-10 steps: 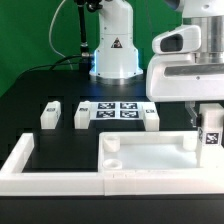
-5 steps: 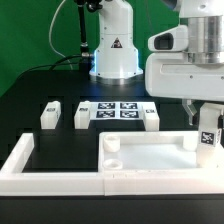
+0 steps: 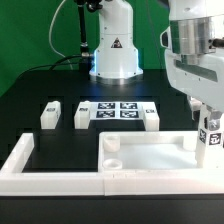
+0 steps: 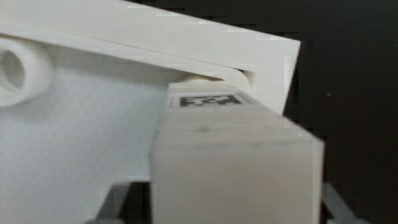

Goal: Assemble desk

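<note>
The desk's white rimmed panel [image 3: 150, 158] lies flat near the front, with a round socket [image 3: 112, 146] at its far left corner. My gripper [image 3: 207, 118] is shut on a tagged white leg [image 3: 210, 138], held upright over the panel's near right corner. In the wrist view the leg [image 4: 231, 160] fills the middle between my gripper [image 4: 231, 205]'s dark fingers [image 4: 135, 206]. Its tagged end [image 4: 214, 100] sits at the panel [image 4: 89, 140]'s corner, whose socket it mostly hides. Three more legs stand on the table [image 3: 50, 115] [image 3: 82, 115] [image 3: 150, 118].
The marker board [image 3: 118, 110] lies behind the panel between the loose legs. A long low white border wall [image 3: 25, 158] runs along the front and up the exterior view's left. The robot's base [image 3: 115, 50] stands at the back.
The hand has turned almost in place. The held leg has stayed at the same height over the panel's near right corner. The jaws have drawn in on it.
</note>
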`<state>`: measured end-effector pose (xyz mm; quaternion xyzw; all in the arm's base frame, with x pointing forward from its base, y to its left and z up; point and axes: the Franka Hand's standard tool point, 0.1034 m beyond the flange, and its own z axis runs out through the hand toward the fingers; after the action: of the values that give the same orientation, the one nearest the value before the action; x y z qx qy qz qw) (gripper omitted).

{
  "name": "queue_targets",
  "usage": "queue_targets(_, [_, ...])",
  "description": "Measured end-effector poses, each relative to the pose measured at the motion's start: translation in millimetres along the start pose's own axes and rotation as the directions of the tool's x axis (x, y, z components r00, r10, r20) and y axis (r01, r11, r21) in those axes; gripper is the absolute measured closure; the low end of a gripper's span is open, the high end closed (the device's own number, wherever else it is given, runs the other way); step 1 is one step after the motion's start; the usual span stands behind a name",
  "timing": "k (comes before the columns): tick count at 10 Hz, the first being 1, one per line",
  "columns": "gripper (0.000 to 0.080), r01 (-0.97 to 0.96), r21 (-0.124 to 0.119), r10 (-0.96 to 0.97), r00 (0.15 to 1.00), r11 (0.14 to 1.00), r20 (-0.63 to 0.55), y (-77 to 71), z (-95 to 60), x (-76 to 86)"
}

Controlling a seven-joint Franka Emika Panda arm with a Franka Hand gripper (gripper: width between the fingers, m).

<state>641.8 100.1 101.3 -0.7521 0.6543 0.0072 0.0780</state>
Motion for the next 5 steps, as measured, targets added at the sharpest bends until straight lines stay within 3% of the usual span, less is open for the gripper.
queue_targets(2, [0.0508,-0.112,0.0,0.112,0.994,0.994,0.0,0.2,0.0,0.7])
queue_targets(5, [0.0508,-0.449,0.013,0.448,0.893,0.894,0.034,3.3,1.0,-0.5])
